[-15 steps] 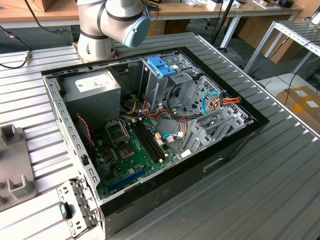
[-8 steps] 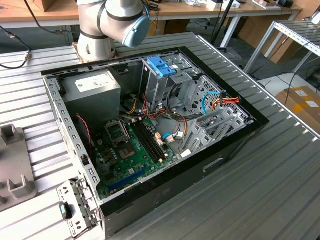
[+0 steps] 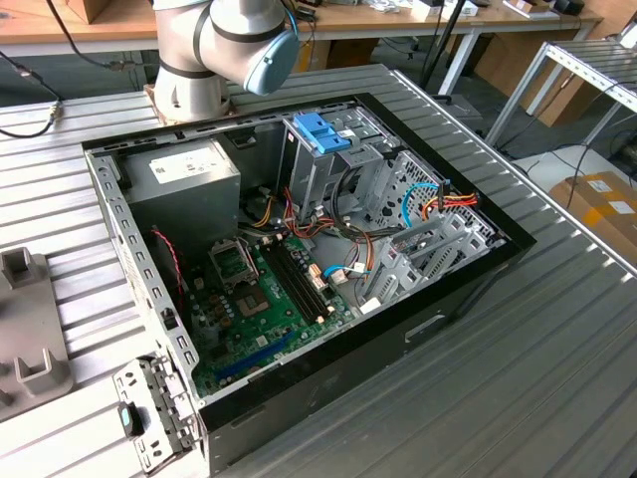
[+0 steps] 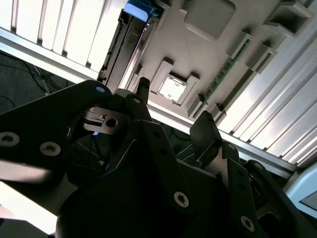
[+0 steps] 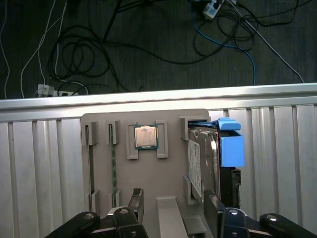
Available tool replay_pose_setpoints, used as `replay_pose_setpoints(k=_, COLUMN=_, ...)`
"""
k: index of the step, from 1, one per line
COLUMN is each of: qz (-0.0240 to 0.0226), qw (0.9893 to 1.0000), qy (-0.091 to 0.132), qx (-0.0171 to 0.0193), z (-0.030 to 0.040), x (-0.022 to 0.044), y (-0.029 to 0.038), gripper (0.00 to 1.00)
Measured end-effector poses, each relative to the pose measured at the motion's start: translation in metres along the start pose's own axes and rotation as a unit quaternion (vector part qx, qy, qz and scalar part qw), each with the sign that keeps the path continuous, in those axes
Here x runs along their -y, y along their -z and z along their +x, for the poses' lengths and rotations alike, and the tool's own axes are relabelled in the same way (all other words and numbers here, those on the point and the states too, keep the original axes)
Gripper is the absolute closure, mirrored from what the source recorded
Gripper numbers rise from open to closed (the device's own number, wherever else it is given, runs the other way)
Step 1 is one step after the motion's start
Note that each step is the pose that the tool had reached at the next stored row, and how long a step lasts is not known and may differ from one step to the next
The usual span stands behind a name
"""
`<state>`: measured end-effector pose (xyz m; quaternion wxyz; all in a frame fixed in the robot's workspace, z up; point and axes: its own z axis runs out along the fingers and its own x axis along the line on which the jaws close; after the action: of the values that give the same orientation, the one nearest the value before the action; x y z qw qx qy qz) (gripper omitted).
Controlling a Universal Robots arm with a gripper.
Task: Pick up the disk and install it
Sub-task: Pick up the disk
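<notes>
- Nearest the first wrist camera is the gripper [image 5: 173,198]. Its two black fingers [image 5: 135,201] are spread wide and pinch nothing. The second wrist view shows the same gripper [image 4: 173,101] with the same broad gap.
- Under the gripper, a grey fixture plate [image 5: 99,148] lies on the slatted aluminium table [image 5: 39,163].
- A thin green strip [image 5: 113,163], probably a memory stick, stands on edge in one narrow slot of the plate.
- The processor chip [image 5: 146,136] lies flat in its square seat, between the strip and the disk. The second wrist view shows it [image 4: 172,88] past the fingertips.
- The disk [image 5: 200,163] stands on edge in a slot of the same plate, its white label facing the processor chip. Its light-blue carrier rail [image 5: 231,146] is on the far side. One finger hangs over the disk's near end, and I cannot tell whether they touch. In the second wrist view the disk [image 4: 126,44] sits beyond the fingers.
- In the exterior view, the fixture plate [image 3: 25,339] is at that view's left edge.
- Next comes the open computer case [image 3: 119,229], with the grey power-supply box [image 3: 184,174] and the green motherboard [image 3: 269,299] inside.
- A bare blue bracket [image 3: 323,132] tops the drive cage [image 3: 428,229] toward that view's right.
- The arm's base [image 3: 194,60] stands just behind the case.
</notes>
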<state>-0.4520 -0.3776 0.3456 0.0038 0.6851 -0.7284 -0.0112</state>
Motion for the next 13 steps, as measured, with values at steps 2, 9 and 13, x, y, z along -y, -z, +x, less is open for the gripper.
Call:
replay_pose_setpoints(k=2, qz=0.0, qw=1.0, qy=0.0, qx=0.0, z=-0.0001, x=0.0, y=-0.0005, gripper=0.4)
replay_pose_setpoints(k=9, qz=0.0, qw=1.0, qy=0.0, qx=0.0, z=-0.001, x=-0.0003, y=-0.0023, gripper=0.4)
replay_pose_setpoints(k=13, qz=0.0, qw=1.0, qy=0.0, qx=0.0, z=-0.0017, x=-0.0005, y=-0.0034, gripper=0.4)
